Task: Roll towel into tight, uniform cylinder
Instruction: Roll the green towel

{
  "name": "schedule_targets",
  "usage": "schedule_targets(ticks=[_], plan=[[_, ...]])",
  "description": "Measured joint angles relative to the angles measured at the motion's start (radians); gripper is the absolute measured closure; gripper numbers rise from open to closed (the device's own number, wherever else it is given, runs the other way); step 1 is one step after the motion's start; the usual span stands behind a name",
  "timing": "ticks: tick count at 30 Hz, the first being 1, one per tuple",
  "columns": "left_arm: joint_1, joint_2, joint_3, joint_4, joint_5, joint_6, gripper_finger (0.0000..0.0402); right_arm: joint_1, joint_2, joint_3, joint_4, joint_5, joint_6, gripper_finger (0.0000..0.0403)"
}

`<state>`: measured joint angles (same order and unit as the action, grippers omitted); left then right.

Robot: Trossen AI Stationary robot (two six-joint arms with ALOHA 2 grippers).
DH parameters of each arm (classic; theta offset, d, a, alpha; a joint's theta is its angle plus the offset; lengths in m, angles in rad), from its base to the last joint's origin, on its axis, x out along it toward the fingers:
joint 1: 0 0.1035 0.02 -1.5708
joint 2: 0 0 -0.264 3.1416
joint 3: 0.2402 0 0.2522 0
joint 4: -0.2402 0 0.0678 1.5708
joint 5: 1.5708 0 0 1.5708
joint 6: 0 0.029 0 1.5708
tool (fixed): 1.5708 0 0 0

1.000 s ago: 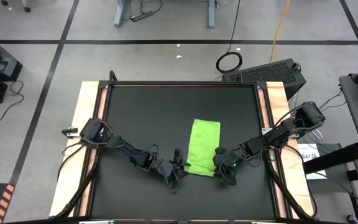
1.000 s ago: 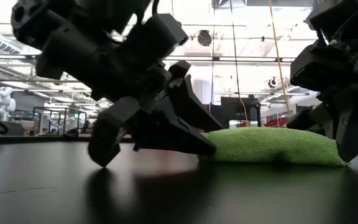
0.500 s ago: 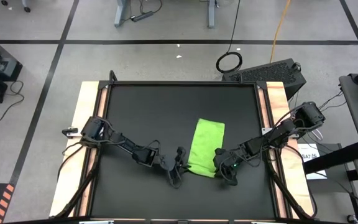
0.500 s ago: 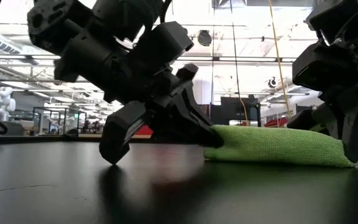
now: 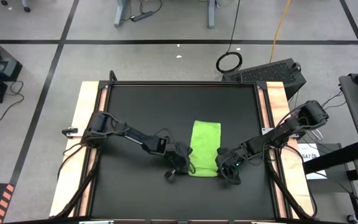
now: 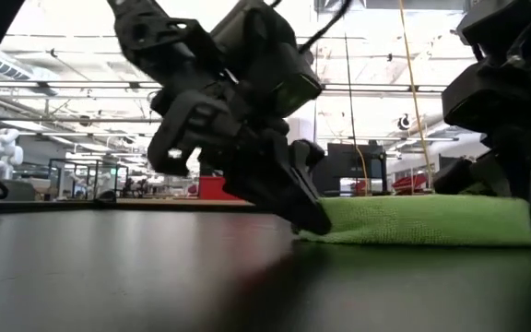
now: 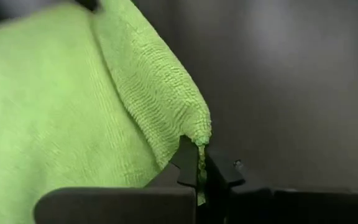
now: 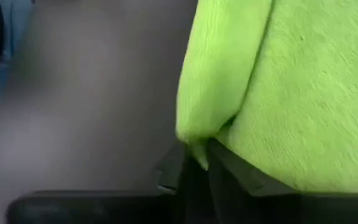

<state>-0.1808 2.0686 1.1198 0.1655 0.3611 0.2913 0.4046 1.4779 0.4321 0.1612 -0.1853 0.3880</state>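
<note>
We're looking down on the black desk (image 5: 142, 112), and the towel (image 5: 204, 148) lies just right of its middle, toward the near edge: a lime-green folded strip, long side running away from us, flat rather than rolled. The left end effector (image 5: 183, 163) sits at the strip's near left corner, its arm stretched in low from the left rim. In the left wrist view we see its two dark fingers (image 7: 190, 163) drawn close together with a thin edge of green cloth pinched between them, the fabric rising from that pinch in a soft fold. Over on the other side, the right end effector (image 5: 225, 163) is at the near right corner. Its wrist view shows the same story: fingers narrow, a folded lip of the towel caught between them. From desk level, we see the towel as a low green pad, both corners held by dark hardware.
</note>
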Motion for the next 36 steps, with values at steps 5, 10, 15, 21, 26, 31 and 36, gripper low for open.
schedule_targets(ticks=[5,10,15,21,26,31,36], plan=[[0.047,0.001,0.021,-0.049,0.158,-0.095,0.0398,0.007,-0.112,-0.005,-0.139,0.055,-0.021,0.0281],[0.083,0.001,0.031,-0.038,0.241,-0.186,0.0398,0.062,-0.229,-0.005,-0.209,0.204,-0.098,0.0225],[0.109,0.001,0.032,-0.009,0.292,-0.234,0.0398,0.146,-0.272,-0.003,-0.182,0.381,-0.217,0.0216],[0.118,0.0,0.032,0.006,0.293,-0.234,0.0399,0.231,-0.231,-0.003,-0.155,0.522,-0.226,0.0217],[0.129,0.0,0.033,0.006,0.294,-0.235,0.0399,0.299,-0.143,-0.001,-0.028,0.609,-0.248,0.023],[0.143,0.021,0.046,0.022,0.347,-0.274,0.0399,0.365,-0.038,0.084,-0.029,0.716,-0.283,0.0242],[0.146,0.094,0.098,0.006,0.396,-0.308,0.0399,0.404,0.04,0.179,-0.139,0.805,-0.269,0.0241]])
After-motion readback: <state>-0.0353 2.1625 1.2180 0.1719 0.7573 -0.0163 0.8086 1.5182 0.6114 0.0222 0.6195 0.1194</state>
